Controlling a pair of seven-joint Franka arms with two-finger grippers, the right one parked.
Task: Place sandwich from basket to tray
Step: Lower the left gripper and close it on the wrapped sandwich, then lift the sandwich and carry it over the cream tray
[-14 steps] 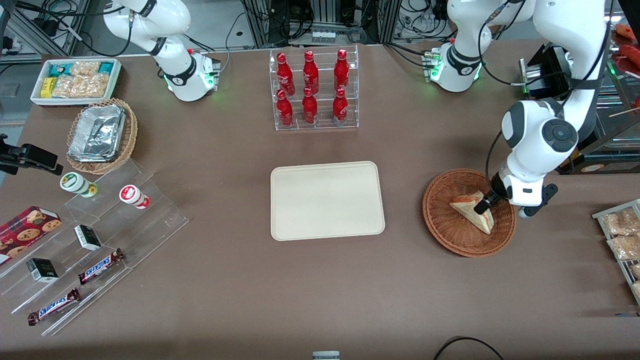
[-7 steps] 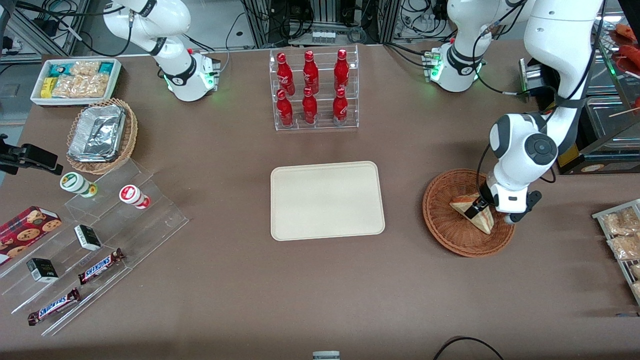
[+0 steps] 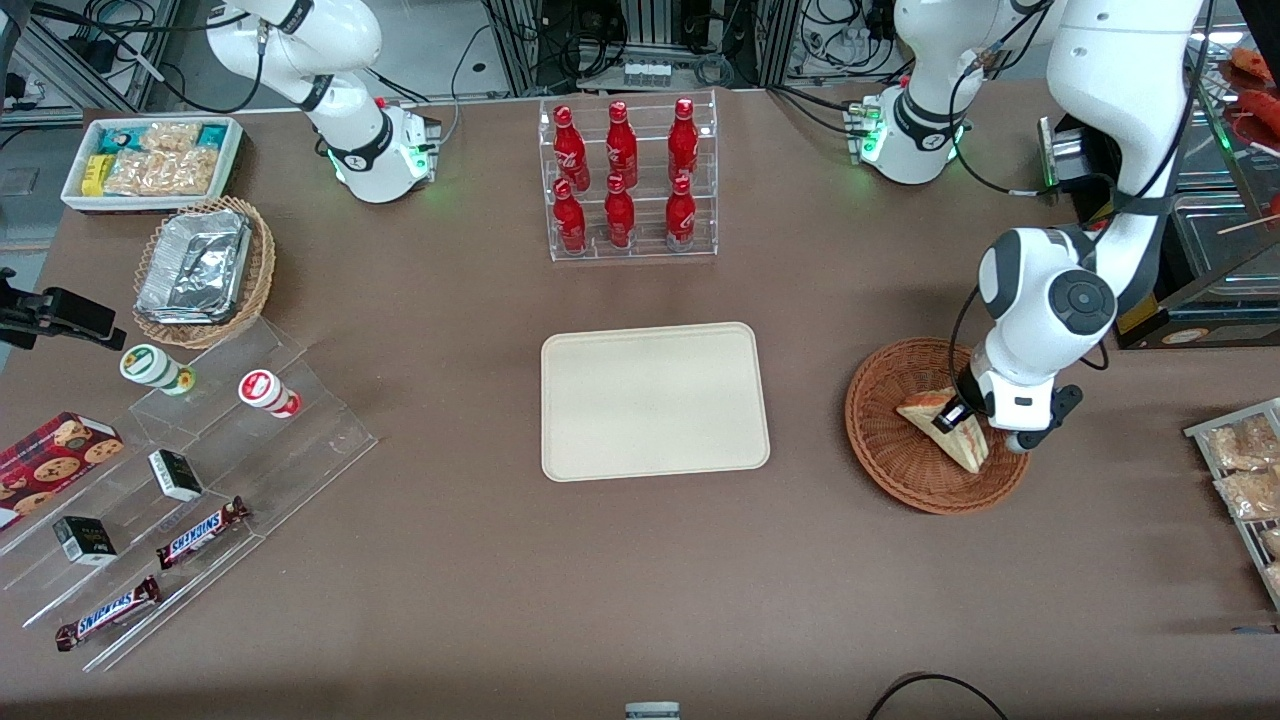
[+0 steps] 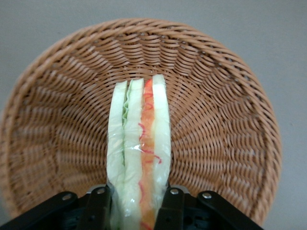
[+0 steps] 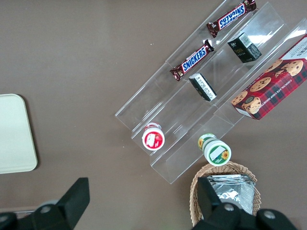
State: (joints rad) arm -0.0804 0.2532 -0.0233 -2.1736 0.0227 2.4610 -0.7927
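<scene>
The sandwich [image 3: 968, 447], a pale wedge with red-orange and green layers, lies in the reddish-brown wicker basket [image 3: 882, 462] toward the working arm's end of the table. My left gripper [image 3: 951, 414] is down in the basket, its two black fingers pressed against the sandwich's two bread faces. In the left wrist view the sandwich [image 4: 141, 139] stands on edge between the fingers [image 4: 173, 197] of the gripper [image 4: 137, 195], with the basket [image 4: 218, 120] weave around it. The cream tray [image 3: 655, 400] lies bare at the table's middle, and its corner [image 5: 14, 136] shows in the right wrist view.
A clear rack of red bottles [image 3: 625, 180] stands farther from the camera than the tray. Toward the parked arm's end are a foil-tray basket [image 3: 205, 270], a white snack bin [image 3: 150, 160] and acrylic steps with snacks [image 3: 190, 470]. A rack of snack packets [image 3: 1245, 470] sits beside the basket.
The left gripper moved down into the basket from just over the sandwich, and its fingers closed on the wedge. The sandwich has shifted slightly in the basket.
</scene>
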